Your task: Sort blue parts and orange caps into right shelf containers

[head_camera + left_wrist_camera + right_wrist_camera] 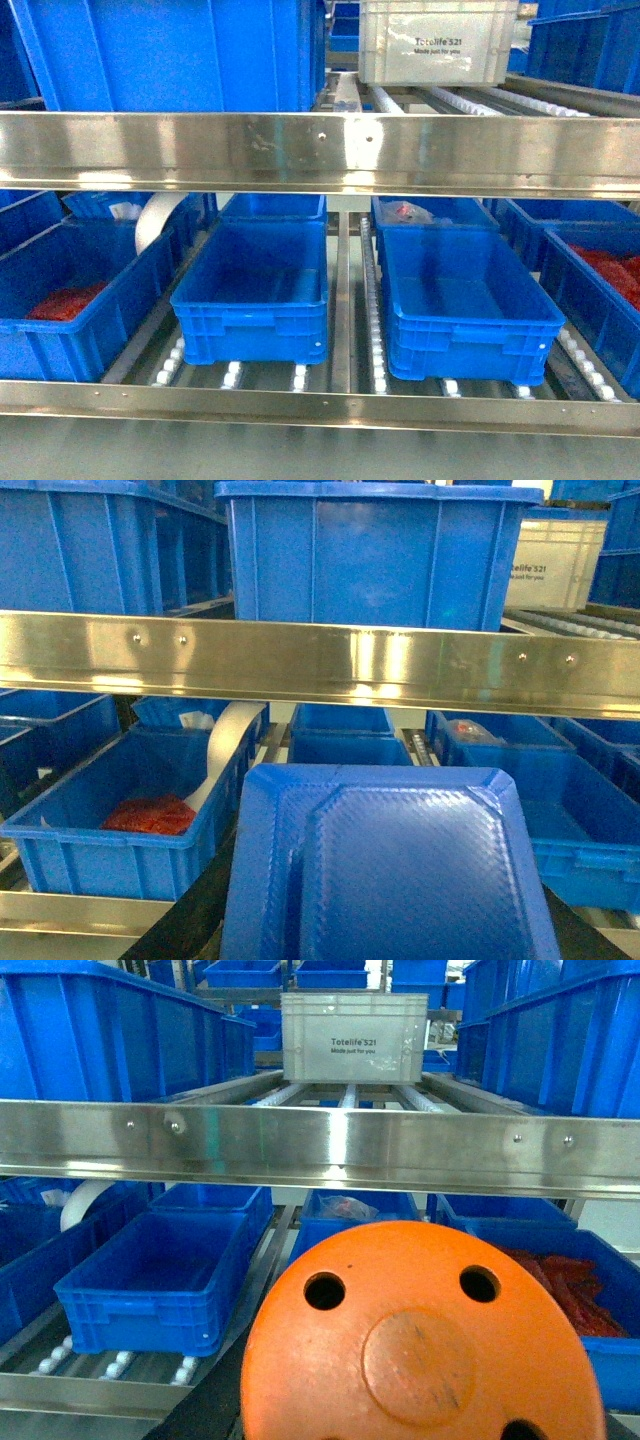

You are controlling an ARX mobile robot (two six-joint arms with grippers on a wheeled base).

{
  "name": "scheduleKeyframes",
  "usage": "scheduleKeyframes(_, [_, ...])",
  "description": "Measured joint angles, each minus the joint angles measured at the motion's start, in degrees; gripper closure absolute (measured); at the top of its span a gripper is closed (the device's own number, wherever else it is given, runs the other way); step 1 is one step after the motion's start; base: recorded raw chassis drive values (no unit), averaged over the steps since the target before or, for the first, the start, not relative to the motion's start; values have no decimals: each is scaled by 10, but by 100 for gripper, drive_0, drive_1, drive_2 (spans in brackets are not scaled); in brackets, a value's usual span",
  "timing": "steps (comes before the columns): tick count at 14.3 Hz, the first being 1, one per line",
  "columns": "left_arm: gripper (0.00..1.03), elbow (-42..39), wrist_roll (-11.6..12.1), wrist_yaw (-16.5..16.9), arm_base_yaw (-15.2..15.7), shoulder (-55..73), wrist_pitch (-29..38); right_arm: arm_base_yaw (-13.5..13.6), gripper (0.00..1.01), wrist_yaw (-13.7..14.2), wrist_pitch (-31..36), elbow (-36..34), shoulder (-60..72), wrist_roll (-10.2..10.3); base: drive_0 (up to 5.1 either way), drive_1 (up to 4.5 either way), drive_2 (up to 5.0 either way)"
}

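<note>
Rack: steel flow rack with roller lanes; blue bins sit on the lower level, and a grey crate marked "Totelife" sits on the upper level.
Target bins: two empty blue containers stand side by side in the middle lanes, one centre-left and one centre-right. No part or cap is visible inside either.
Left arm load: a blue part fills the lower foreground of the left wrist view, very close to the lens and facing the rack.
Right arm load: an orange cap, flat end with round holes, fills the lower foreground of the right wrist view.
Finger state: each gripper's fingers show in its wrist view; whether they are pinching these pieces cannot be told, though the close position suggests each piece is carried.
Other bins: outer bins hold heaped red-orange pieces; these are not task items.
Progress: judged early. No sorted item is visible; both pieces remain short of the shelf.
Remaining: carry each piece over its bin, release, repeat.
</note>
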Motion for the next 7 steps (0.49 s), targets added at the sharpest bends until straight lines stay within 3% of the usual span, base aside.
scheduleKeyframes(7, [62, 0, 0, 1, 0, 0, -2, 0, 58, 2, -2, 0, 0, 0, 0, 0, 0])
